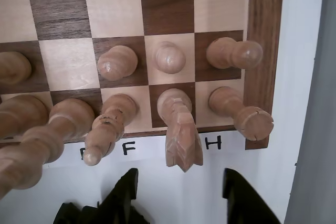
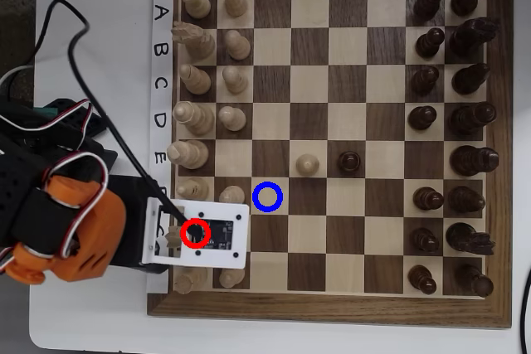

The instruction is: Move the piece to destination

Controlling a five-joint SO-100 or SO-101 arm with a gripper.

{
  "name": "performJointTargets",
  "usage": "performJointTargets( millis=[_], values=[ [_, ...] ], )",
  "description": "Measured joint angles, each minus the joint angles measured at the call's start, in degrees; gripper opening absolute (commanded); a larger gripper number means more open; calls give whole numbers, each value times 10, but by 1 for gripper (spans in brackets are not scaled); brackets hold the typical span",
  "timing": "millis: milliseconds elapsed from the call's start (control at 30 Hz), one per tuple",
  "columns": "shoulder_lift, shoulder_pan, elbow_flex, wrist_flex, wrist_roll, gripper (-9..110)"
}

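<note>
The knight stands on the back row of the chessboard, on a dark square at the board's edge above the letter strip, with a bishop on one side and a rook on the other. The claw hangs just short of it, its two black fingers apart and gripping nothing. Being small carved wood, the knight is probably light, stiff and smooth, so it could tip or twist. The best hold seems to be the flat flanks of the horse head, low near the neck. The blue ring marks the light square nearby.
</note>
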Motion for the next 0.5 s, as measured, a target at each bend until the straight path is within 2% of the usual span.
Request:
performJointTargets(
  millis=[500],
  values=[
    [-31, 26, 31, -57, -10, 17]
  ],
)
